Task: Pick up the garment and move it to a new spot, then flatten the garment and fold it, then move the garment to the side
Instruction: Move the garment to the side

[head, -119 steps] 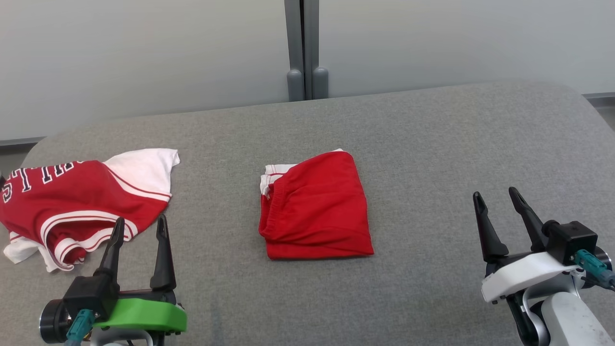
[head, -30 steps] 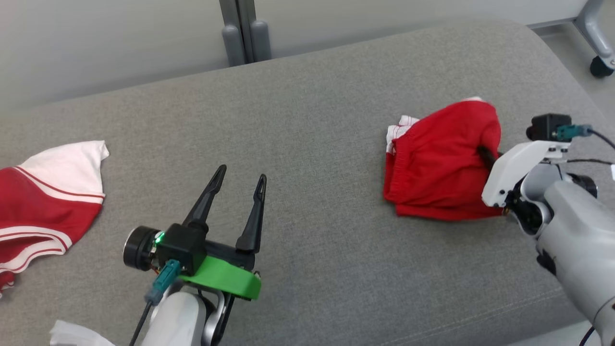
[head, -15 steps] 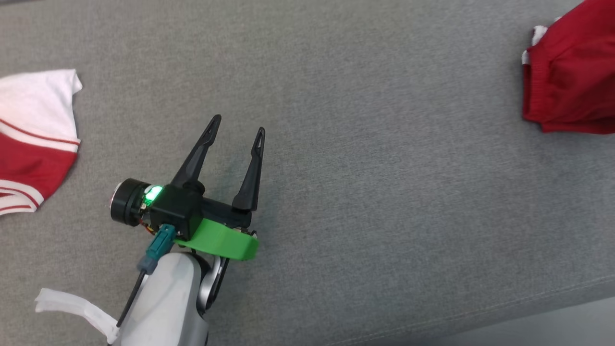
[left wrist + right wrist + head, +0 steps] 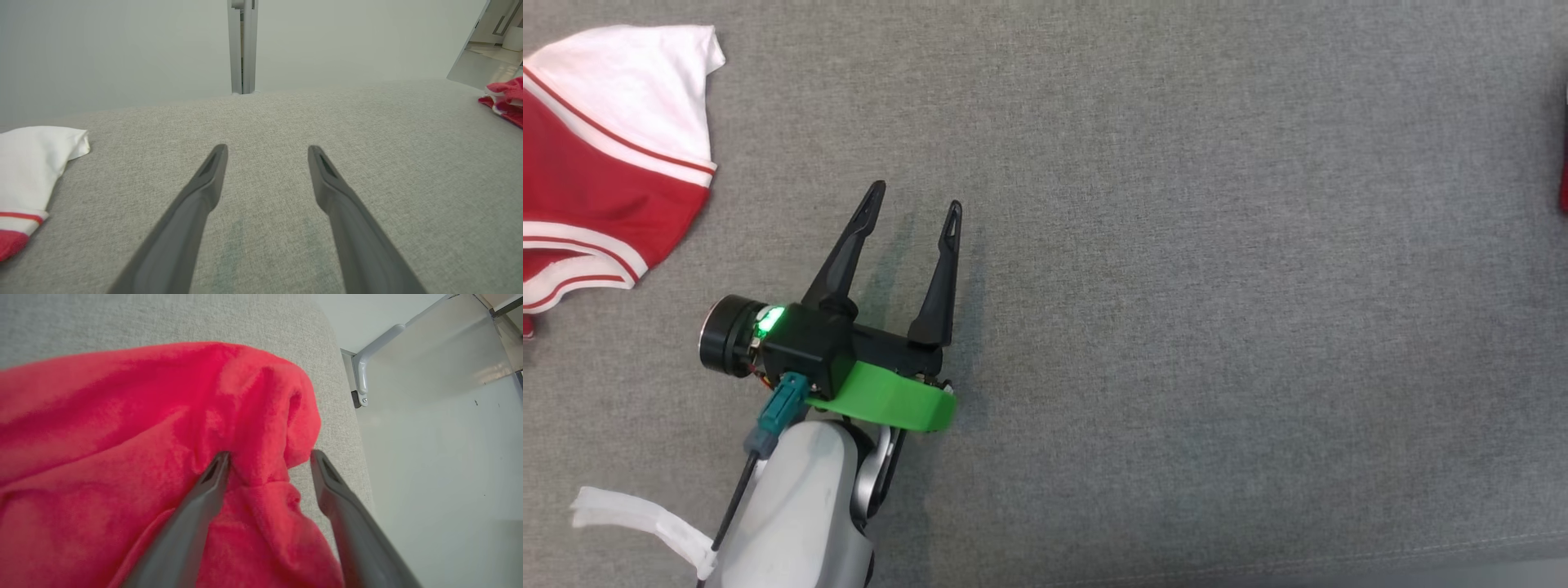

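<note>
The folded red garment lies on the grey cushion, close to its right end. My right gripper stands open over the garment's edge, with a raised fold of red cloth loose between the two fingers. In the left wrist view the garment shows far to the right, and a red sliver of it cuts the head view's right border. My left gripper hovers open and empty over bare cushion, its fingers spread wide.
A red and white jersey lies crumpled at the far left of the cushion, its white sleeve left of my left gripper. The cushion's front seam runs along the bottom. Pale floor lies beyond the right end.
My right gripper has opened and let go of the red garment, which it held shut a second ago. The head camera has swung left and down, so the whole picture has shifted.
</note>
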You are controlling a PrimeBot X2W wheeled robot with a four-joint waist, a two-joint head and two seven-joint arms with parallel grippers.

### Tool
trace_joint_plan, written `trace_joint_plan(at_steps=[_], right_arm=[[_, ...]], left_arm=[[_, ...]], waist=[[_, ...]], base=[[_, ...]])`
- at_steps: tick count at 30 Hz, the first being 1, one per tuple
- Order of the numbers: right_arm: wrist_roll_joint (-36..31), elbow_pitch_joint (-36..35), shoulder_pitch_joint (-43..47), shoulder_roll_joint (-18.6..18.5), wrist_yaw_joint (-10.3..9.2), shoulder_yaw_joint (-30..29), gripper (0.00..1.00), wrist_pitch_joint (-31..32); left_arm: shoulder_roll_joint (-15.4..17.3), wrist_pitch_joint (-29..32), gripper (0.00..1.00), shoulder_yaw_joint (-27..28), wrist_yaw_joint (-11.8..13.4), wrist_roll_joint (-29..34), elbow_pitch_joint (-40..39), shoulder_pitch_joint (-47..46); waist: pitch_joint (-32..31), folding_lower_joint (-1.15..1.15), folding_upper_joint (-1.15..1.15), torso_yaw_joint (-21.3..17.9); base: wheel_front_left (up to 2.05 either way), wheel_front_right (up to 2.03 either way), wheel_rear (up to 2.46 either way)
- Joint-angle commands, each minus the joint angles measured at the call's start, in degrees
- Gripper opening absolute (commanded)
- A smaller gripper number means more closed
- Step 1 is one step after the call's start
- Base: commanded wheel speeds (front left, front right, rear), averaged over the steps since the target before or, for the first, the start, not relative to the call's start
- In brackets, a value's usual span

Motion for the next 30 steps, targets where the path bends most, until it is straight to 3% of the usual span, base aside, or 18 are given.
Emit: trace_joint_plan(at_steps=[1,6,17,23,30], right_arm=[[-1.31,0.49,-0.75,-0.90,-0.08,-0.56,1.00,-0.89],[-3.97,0.64,1.05,-0.31,-0.08,-3.26,1.00,-2.66],[-5.82,-1.30,4.96,7.40,-0.08,-4.76,1.00,-11.69],[-3.54,-9.18,10.99,10.58,-0.08,-4.27,1.00,-13.45],[-1.89,-26.73,22.56,11.86,-0.08,-9.80,1.00,-13.82]], left_arm=[[0.22,0.00,1.00,0.14,0.08,-0.68,0.06,0.76],[0.21,0.00,1.00,1.45,0.14,-1.45,0.58,3.17],[1.02,0.00,1.00,8.99,0.06,-2.02,-0.02,10.68],[1.18,0.00,1.00,12.05,-0.14,-2.31,-0.66,14.81],[1.06,0.00,1.00,15.05,-0.23,-2.24,-1.91,18.19]], waist=[[-2.45,0.00,0.00,-0.49],[-8.47,0.00,0.00,-1.43],[-23.70,0.00,0.00,-2.36],[-28.62,0.00,0.00,-2.48],[-30.97,0.00,0.00,-2.17]], base=[[0.00,0.00,0.00],[0.00,0.00,0.00],[0.00,0.00,0.00],[0.00,0.00,0.00],[0.00,0.00,0.00]])
